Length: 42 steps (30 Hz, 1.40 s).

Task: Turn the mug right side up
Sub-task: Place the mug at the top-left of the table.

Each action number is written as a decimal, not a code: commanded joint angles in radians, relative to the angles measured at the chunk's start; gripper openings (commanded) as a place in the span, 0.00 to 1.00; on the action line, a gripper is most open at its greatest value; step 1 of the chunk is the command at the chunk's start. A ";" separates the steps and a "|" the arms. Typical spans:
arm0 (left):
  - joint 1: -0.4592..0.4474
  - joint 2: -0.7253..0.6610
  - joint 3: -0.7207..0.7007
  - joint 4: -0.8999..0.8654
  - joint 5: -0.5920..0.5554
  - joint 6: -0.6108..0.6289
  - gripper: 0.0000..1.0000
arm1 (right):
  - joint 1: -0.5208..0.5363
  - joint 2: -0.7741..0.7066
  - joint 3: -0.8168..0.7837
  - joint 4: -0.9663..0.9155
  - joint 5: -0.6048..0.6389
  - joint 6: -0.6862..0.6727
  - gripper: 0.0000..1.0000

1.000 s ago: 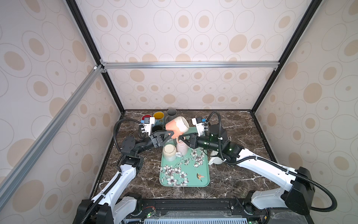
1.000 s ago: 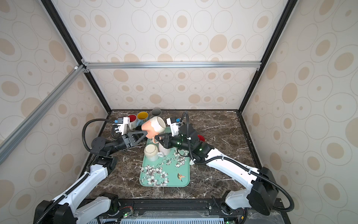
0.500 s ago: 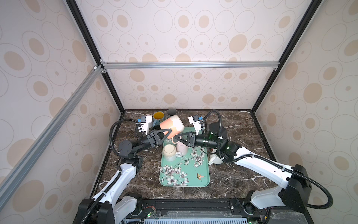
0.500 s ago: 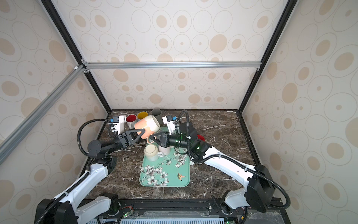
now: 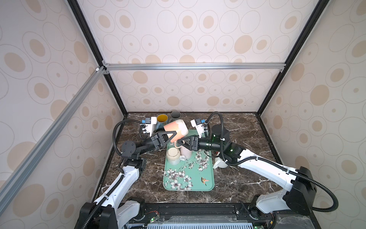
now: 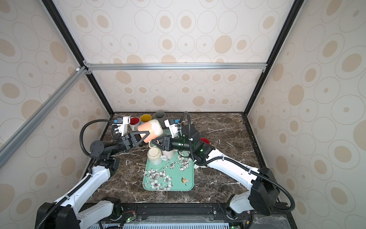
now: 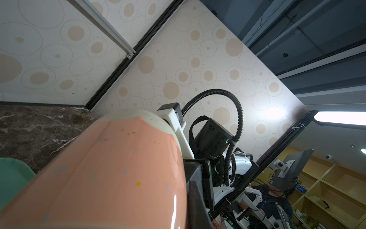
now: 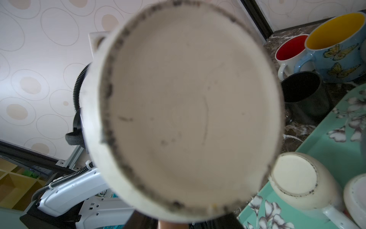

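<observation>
**Item:** mug (image 5: 176, 129), glazed ceramic, peach over cream.
**Position:** hung on its side above the far end of the tray (image 5: 198, 184), base toward the right arm.
**Handling:** judged rigid, weighty, slick and breakable; best taken by the wall at the rim, or by the handle.
**Left gripper** (image 5: 168, 136): clenched on the mug.
**Right gripper** (image 5: 181, 142): seemingly at the handle; jaw state could not be told.
**Clearance:** inverted cups (image 5: 173, 155) stood directly below, back mugs (image 5: 162, 118) crowded behind, and the tray's near half lay open.
</observation>
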 commanded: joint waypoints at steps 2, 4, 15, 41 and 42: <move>0.010 -0.049 0.154 -0.322 0.031 0.267 0.00 | -0.015 -0.058 0.007 -0.075 0.107 -0.091 0.48; 0.027 -0.048 0.221 -0.542 -0.002 0.419 0.00 | -0.017 -0.084 0.001 -0.111 0.136 -0.125 0.49; 0.054 0.126 0.708 -1.582 -0.683 1.165 0.00 | -0.020 -0.150 0.016 -0.349 0.274 -0.313 0.52; 0.101 0.681 1.070 -1.899 -1.122 1.381 0.00 | -0.026 -0.118 0.025 -0.602 0.475 -0.586 0.54; 0.109 0.698 1.076 -1.907 -1.125 1.385 0.00 | -0.027 -0.117 0.024 -0.604 0.477 -0.589 0.54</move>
